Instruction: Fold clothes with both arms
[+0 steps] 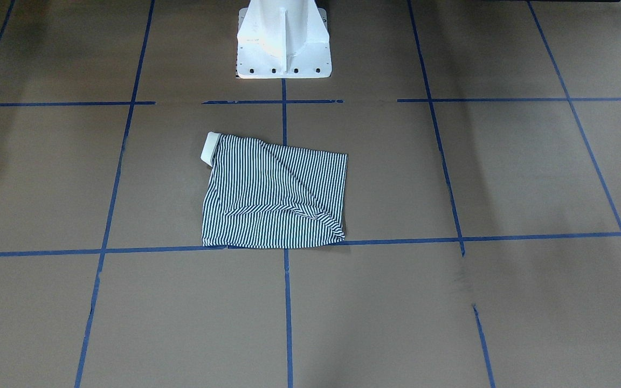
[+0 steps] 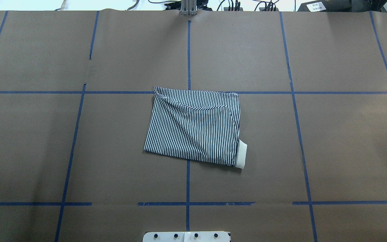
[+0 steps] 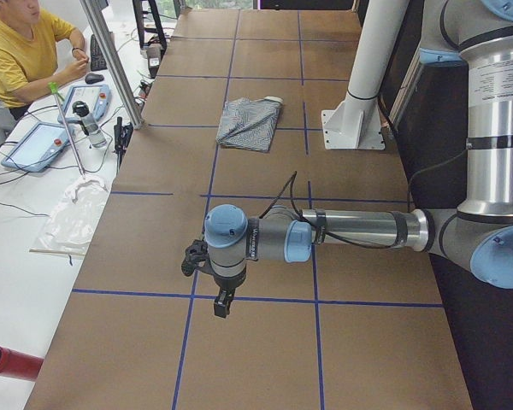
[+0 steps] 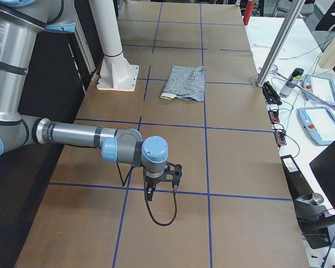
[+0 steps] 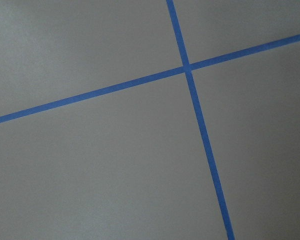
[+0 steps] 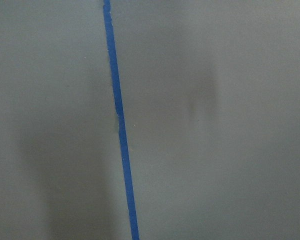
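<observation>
The striped polo shirt (image 1: 275, 194) lies folded into a rough rectangle at the table's middle, also in the overhead view (image 2: 193, 129). Its cream collar (image 2: 241, 154) sticks out at one corner. Both arms are far from it, at the table's two ends. My left gripper (image 3: 225, 303) points down over a blue tape line and shows only in the exterior left view. My right gripper (image 4: 151, 192) likewise shows only in the exterior right view. I cannot tell whether either is open or shut. Both wrist views show only brown paper and blue tape.
The white pedestal base (image 1: 283, 40) stands behind the shirt. An operator (image 3: 21, 47) sits at a side table with teach pendants (image 3: 34, 145) and a plastic bag (image 3: 73, 218). The pendants (image 4: 321, 120) and cables lie beyond the near edge. Blue tape grids the brown table cover (image 2: 79, 151).
</observation>
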Action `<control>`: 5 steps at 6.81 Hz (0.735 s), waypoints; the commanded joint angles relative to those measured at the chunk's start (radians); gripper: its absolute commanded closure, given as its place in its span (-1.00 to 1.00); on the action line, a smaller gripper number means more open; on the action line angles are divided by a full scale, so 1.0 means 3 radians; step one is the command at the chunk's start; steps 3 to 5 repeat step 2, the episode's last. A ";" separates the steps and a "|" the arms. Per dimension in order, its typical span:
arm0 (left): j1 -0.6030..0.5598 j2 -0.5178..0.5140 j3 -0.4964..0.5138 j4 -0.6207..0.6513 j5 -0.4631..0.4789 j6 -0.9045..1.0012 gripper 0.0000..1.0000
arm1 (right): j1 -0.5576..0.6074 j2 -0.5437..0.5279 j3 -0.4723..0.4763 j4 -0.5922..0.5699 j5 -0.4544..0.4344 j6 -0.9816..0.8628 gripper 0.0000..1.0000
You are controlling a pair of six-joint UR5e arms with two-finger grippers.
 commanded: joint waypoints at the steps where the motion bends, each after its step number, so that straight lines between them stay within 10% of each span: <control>1: 0.0002 -0.0005 0.0008 -0.0002 -0.0001 0.0000 -1.00 | 0.0000 0.0000 0.0004 0.0005 0.0001 0.0000 -1.00; 5: 0.0002 -0.0005 0.0008 0.0003 -0.0002 -0.0005 -1.00 | 0.0000 0.0000 0.0005 0.0005 0.0001 0.0000 -1.00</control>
